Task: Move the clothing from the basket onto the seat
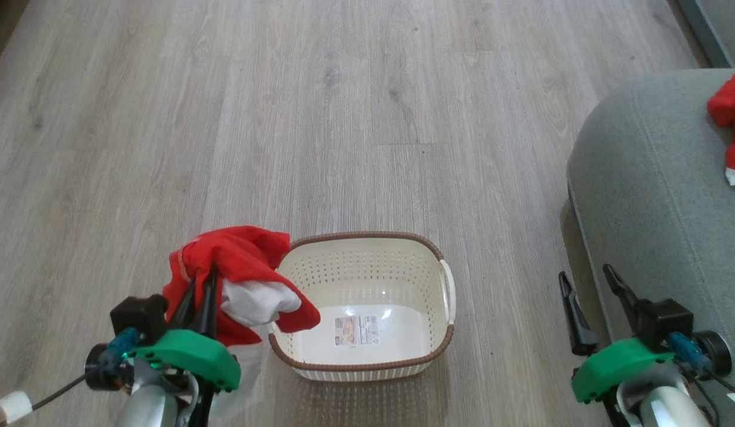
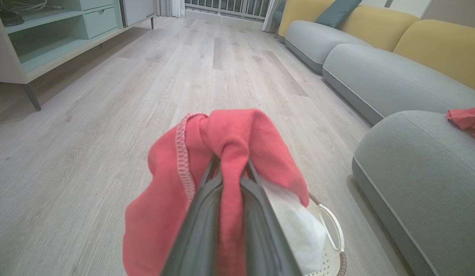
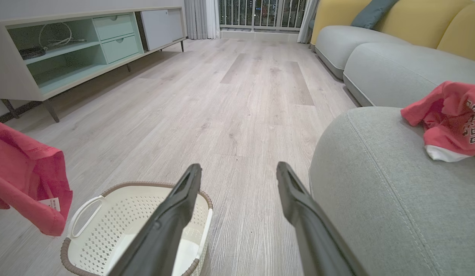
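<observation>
Clothing (image 1: 242, 261) — a red piece clamped in the closed left gripper (image 1: 202, 279), held at the left rim of the basket (image 1: 367, 237). Second garment (image 3: 448, 122) on the seat (image 1: 640, 190): right wrist view resolves its white lettering, head view crops it. Right gripper (image 1: 585, 273) — jaws wide, empty, fingers forward beside the seat.

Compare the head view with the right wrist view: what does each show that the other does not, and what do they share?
Head view, not right wrist view: the left gripper shut on a red garment, and the sticker on the base of the basket.
Right wrist view, not head view: the cabinet, yellow backrests, and white lettering on the second garment.
Both: the basket, the seat, that red garment, the second garment lying on the seat, the open right gripper, the floor.
</observation>
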`<state>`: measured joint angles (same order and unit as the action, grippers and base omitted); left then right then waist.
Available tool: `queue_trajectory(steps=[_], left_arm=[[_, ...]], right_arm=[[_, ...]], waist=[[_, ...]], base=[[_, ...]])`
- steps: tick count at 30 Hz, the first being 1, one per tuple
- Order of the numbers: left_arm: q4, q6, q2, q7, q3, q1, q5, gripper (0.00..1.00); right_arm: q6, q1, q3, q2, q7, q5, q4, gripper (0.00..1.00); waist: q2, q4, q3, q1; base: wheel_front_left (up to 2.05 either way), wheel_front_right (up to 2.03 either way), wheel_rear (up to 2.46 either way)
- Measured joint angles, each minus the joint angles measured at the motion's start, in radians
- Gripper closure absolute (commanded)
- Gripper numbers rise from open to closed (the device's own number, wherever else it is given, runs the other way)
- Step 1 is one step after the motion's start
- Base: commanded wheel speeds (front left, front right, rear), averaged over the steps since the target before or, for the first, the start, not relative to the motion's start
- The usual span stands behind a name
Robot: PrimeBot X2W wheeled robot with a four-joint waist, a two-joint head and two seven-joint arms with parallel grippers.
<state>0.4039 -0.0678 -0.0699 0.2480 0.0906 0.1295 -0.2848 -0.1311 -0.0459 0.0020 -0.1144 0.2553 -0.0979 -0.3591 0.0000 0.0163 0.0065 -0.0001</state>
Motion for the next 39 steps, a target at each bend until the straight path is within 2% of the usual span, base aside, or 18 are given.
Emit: queue_trajectory(steps=[4, 6, 10, 15, 22, 27, 33, 34, 35, 38, 39], left_arm=[[-0.010, -0.001, 0.003, 0.000, 0.001, 0.000, 0.009, 1.00], [-0.022, -0.013, 0.003, 0.000, 0.008, 0.000, 0.014, 1.00], [-0.047, -0.034, 0.003, 0.000, 0.066, 0.001, 0.032, 1.00], [-0.087, -0.050, 0.011, -0.013, 0.168, 0.016, 0.025, 1.00], [-0.157, -0.054, 0.014, -0.052, 0.302, 0.054, -0.018, 1.00], [-0.205, -0.061, 0.014, -0.074, 0.388, 0.074, -0.052, 1.00], [-0.261, -0.061, 0.008, -0.114, 0.508, 0.080, -0.131, 1.00], [-0.268, -0.061, 0.003, -0.118, 0.528, 0.081, -0.151, 1.00], [-0.276, -0.061, -0.003, -0.122, 0.540, 0.082, -0.164, 1.00], [-0.283, -0.061, -0.028, -0.125, 0.556, 0.090, -0.190, 1.00], [-0.284, -0.061, -0.034, -0.123, 0.556, 0.093, -0.194, 0.95]], right_arm=[[0.000, -0.002, 0.024, -0.007, 0.000, -0.018, 0.005, 0.00], [0.000, -0.006, 0.081, -0.016, 0.000, -0.059, 0.010, 0.00], [0.000, -0.055, 0.267, -0.060, 0.000, -0.119, 0.019, 0.00], [0.000, -0.197, 0.518, -0.121, 0.000, -0.208, 0.029, 0.00], [0.000, -0.345, 0.803, -0.169, 0.000, -0.408, 0.035, 0.00], [0.000, -0.425, 0.918, -0.195, 0.000, -0.489, 0.010, 0.00], [0.000, -0.463, 0.956, -0.197, 0.000, -0.516, -0.031, 0.00], [0.000, -0.464, 0.958, -0.197, 0.000, -0.521, -0.039, 0.59], [0.000, -0.464, 0.961, -0.197, 0.000, -0.527, -0.046, 1.00], [0.000, -0.464, 0.965, -0.193, 0.000, -0.547, -0.046, 1.00], [0.000, -0.464, 0.969, -0.193, 0.000, -0.553, -0.044, 1.00]], waist=[[0.0000, 0.000, 0.002, 0.0000], [0.0000, -0.001, 0.004, 0.0000], [0.0000, -0.003, 0.006, 0.0001], [0.0000, 0.001, 0.001, 0.0001], [0.0000, 0.029, -0.004, 0.0001], [0.0000, 0.051, -0.004, 0.0001], [0.0000, 0.059, -0.007, 0.0001], [0.0000, 0.059, -0.007, 0.0001], [0.0000, 0.058, -0.008, 0.0001], [0.0000, 0.054, -0.009, 0.0001], [0.0000, 0.051, -0.008, 0.0001]], base=[[0.00, 0.00, 0.00], [0.00, 0.00, 0.00], [0.00, 0.00, 0.00], [0.00, 0.00, 0.00], [0.00, 0.00, 0.00], [0.00, 0.00, 0.00], [0.00, 0.00, 0.00], [0.00, 0.00, 0.00], [0.00, 0.00, 0.00], [0.00, 0.00, 0.00], [0.00, 0.00, 0.00]])
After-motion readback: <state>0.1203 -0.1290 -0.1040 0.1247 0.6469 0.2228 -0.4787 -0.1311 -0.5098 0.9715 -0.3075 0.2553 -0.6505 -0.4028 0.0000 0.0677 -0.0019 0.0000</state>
